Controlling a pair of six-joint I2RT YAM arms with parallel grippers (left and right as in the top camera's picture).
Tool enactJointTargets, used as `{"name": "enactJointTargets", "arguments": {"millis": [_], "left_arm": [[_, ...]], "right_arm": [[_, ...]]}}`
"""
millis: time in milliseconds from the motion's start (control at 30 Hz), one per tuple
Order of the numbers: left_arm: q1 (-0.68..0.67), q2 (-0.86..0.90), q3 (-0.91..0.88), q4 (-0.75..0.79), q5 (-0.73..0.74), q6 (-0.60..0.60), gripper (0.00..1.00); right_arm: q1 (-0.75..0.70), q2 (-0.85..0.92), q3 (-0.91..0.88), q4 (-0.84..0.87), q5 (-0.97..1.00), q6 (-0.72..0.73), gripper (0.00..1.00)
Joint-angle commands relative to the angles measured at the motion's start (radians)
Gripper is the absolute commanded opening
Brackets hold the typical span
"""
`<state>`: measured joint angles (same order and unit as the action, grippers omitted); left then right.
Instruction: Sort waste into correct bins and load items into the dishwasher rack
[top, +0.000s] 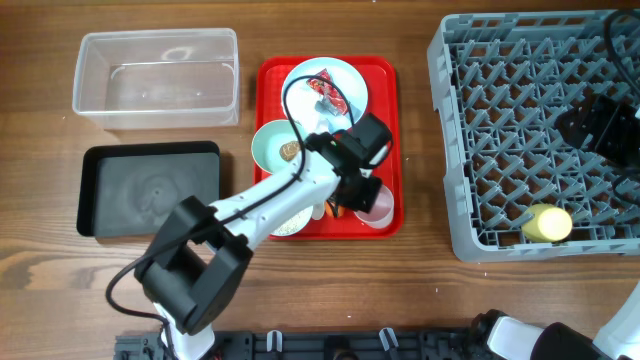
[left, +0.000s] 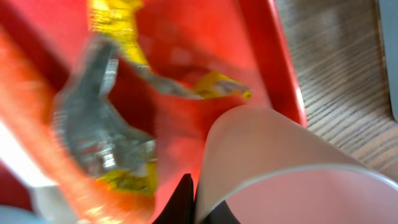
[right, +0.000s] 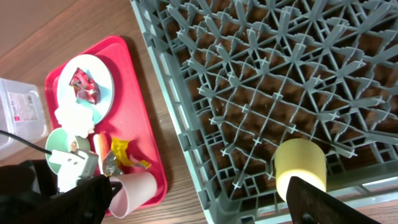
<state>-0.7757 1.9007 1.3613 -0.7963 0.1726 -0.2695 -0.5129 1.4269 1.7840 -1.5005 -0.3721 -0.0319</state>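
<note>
Your overhead camera looks straight down on the table from far off, with the red tray near the middle of its picture and the grey rack to the tray's right. Your left wrist camera is very close inside that tray, facing down at its right rim and the pink cup, and everything is blurred by nearness. Your right wrist camera hangs at middling height over the rack's side away from the tray, looking down. All three views share the tray and the pink cup; overhead and right wrist also share the rack
</note>
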Motion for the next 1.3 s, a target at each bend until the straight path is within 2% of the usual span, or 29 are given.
{"name": "enactJointTargets", "arguments": {"millis": [0,33,167,200,300,367,500,600,933,1167,1267], "left_arm": [[0.114,-0.114,0.123,-0.063,0.100,-0.026,0.04],[0.150,-0.130,0.140,-0.068,0.169,-0.019,0.04],[0.441,-0.173,0.164,0.009,0.906,0.116,0.04],[0.486,-0.170,0.164,0.026,1.022,0.137,0.04],[0.579,-0.167,0.164,0.076,1.238,0.162,0.04],[0.586,-0.167,0.164,0.075,1.236,0.162,0.04],[0.576,-0.167,0.163,0.079,1.236,0.162,0.04],[0.578,-0.167,0.163,0.079,1.236,0.162,0.04],[0.613,-0.167,0.163,0.135,1.237,0.153,0.04],[0.654,-0.167,0.163,0.136,1.236,0.150,0.04],[0.654,-0.167,0.163,0.135,1.237,0.150,0.04]], "right_arm": [[0.006,0.006,0.008,-0.004,-0.106,-0.028,0.92],[0.008,0.006,0.007,-0.005,-0.154,-0.051,0.92],[0.095,0.012,-0.036,0.008,-0.549,-0.314,0.98],[0.129,0.017,-0.049,0.025,-0.592,-0.327,0.98],[0.271,0.051,-0.097,0.138,-0.724,-0.336,1.00],[0.352,0.076,-0.112,0.216,-0.780,-0.322,1.00],[0.576,0.179,-0.149,0.528,-0.789,-0.054,1.00],[0.656,0.221,-0.150,0.639,-0.789,0.018,0.99],[0.725,0.240,-0.157,0.657,-0.781,0.035,0.97],[0.771,0.240,-0.157,0.677,-0.780,0.032,0.91],[0.808,0.241,-0.157,0.722,-0.770,0.037,0.84]]}}
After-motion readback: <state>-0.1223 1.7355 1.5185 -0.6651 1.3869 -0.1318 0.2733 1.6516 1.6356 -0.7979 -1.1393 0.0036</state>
